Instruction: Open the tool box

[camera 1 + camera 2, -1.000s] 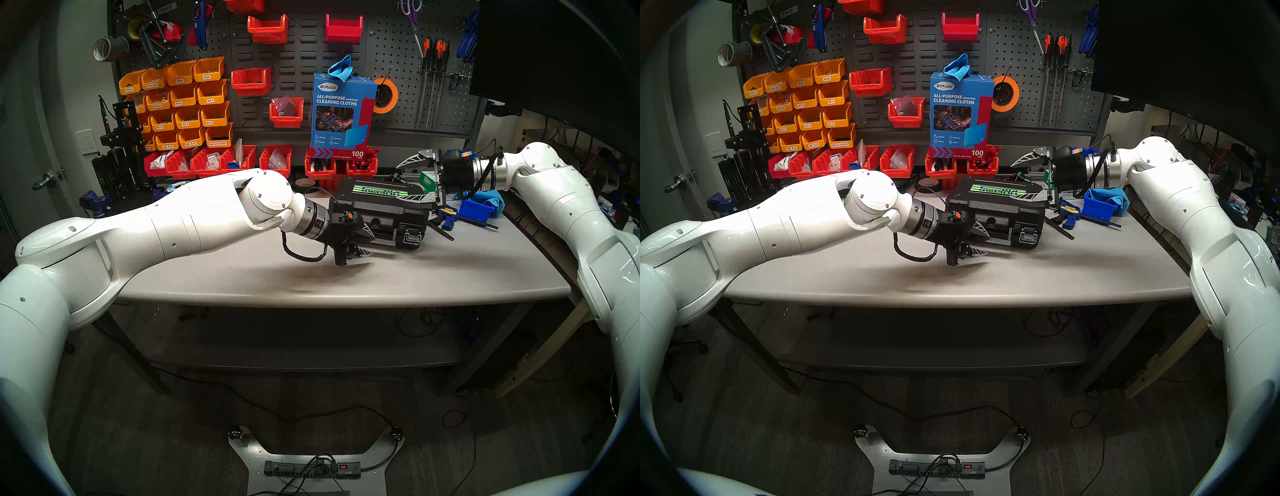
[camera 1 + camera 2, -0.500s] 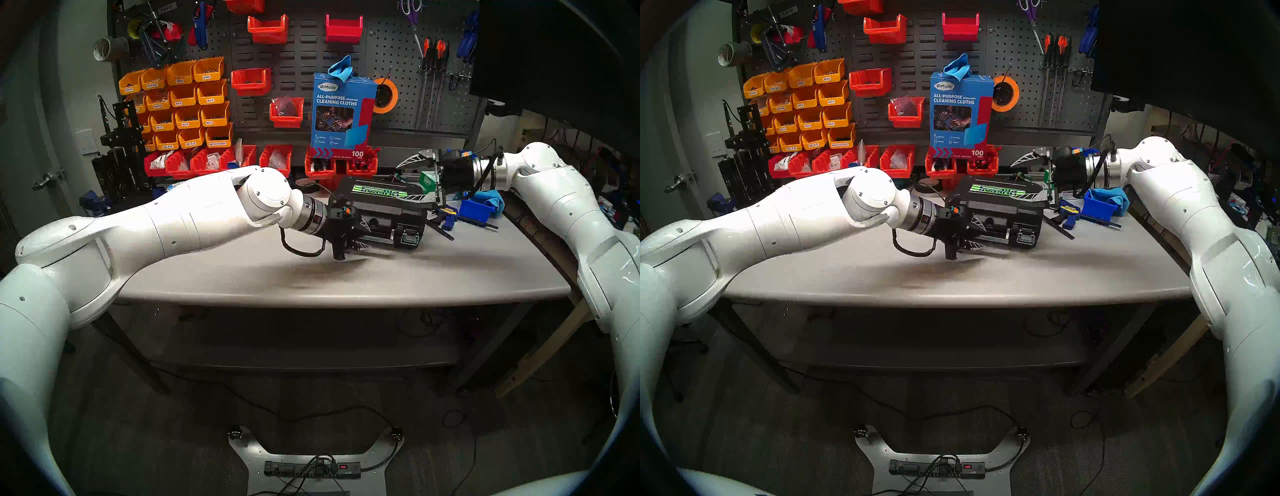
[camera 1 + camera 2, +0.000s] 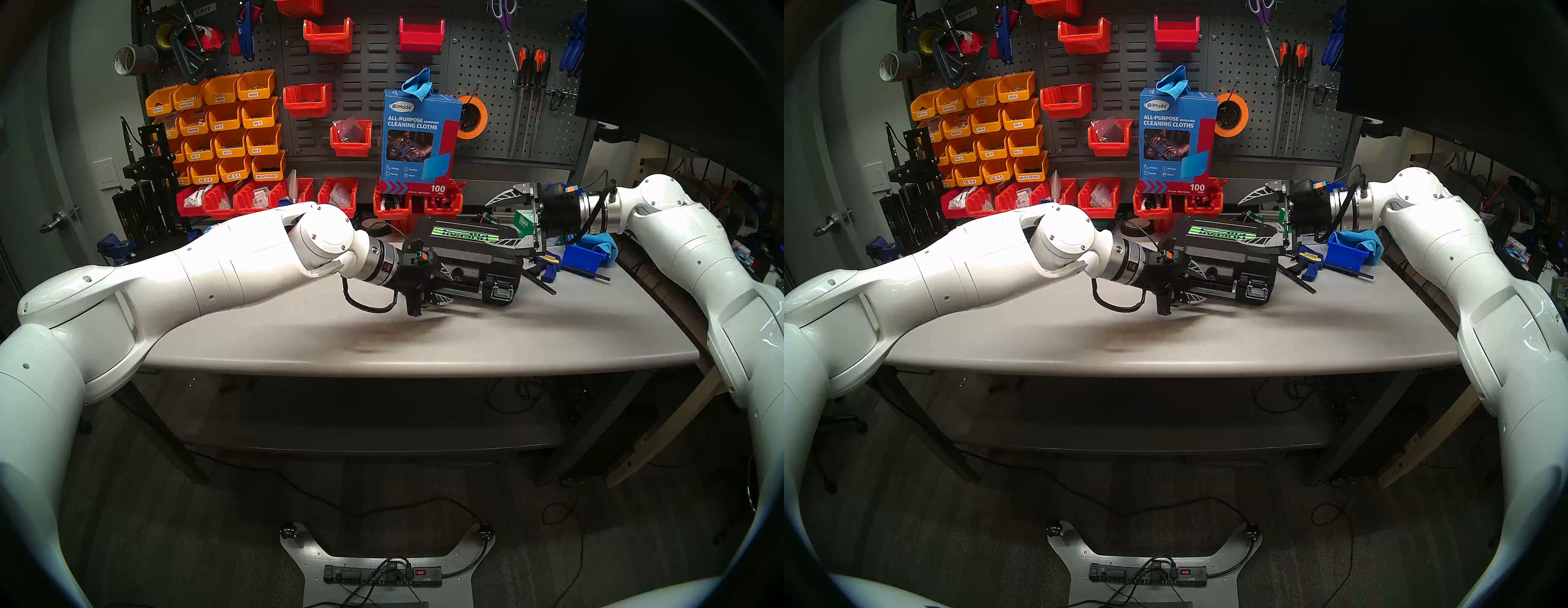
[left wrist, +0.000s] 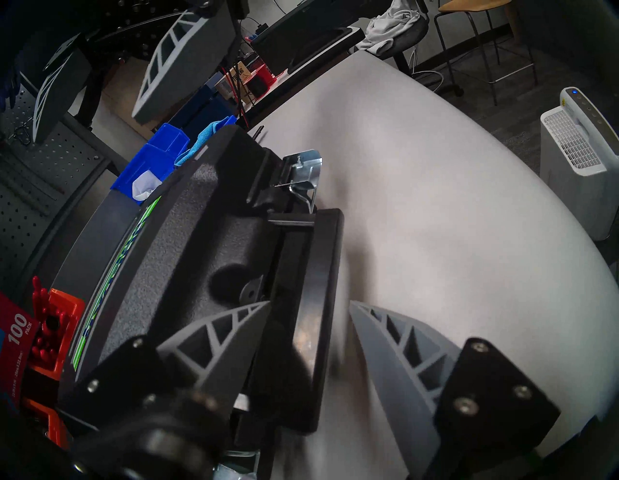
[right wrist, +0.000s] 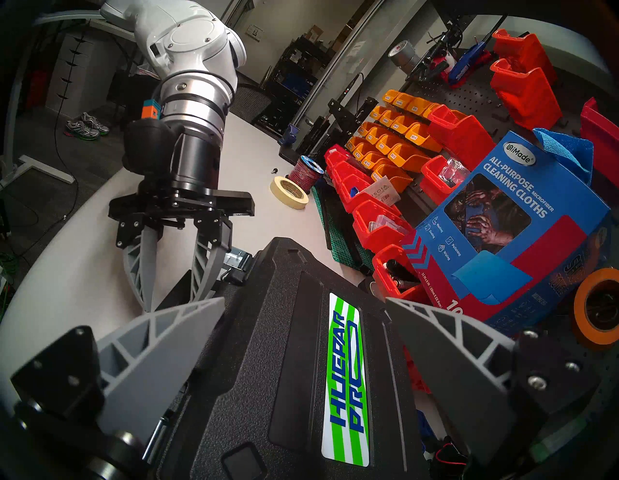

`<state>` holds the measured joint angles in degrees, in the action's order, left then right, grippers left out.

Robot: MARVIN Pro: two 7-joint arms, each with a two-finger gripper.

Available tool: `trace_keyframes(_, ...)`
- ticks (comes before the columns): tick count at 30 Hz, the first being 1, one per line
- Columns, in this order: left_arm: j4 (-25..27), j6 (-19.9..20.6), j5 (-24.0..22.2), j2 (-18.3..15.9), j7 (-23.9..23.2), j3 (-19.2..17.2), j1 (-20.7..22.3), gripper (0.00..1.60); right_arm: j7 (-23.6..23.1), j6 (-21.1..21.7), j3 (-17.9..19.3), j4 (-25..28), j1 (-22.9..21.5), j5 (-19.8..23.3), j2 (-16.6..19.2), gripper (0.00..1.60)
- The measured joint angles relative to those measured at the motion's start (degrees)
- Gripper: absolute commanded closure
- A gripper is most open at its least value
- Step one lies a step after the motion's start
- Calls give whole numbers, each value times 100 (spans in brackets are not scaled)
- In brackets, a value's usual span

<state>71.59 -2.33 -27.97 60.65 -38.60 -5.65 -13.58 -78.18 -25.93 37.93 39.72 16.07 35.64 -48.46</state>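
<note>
Two arms over grey workbench (image 3: 424, 339), pegboard (image 3: 479, 63) behind, left tool (image 4: 310, 315) straddling tool box (image 3: 466, 254) handle, right tool (image 5: 304, 305) wide.

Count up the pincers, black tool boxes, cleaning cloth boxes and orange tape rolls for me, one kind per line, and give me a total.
Pincers: 2, the left pincer and the right pincer
Tool box: 1
Cloths box: 1
Orange tape roll: 1
Total: 5
</note>
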Motion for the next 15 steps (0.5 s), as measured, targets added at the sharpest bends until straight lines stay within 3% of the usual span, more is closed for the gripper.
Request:
trace_keyframes(10, -37, 45, 42, 27, -201, 180, 11, 52, 0, 0, 0, 0, 0, 0, 0, 0)
trace_keyframes(15, -130, 45, 73, 92, -221, 207, 18, 70, 0, 0, 0, 0, 0, 0, 0, 0)
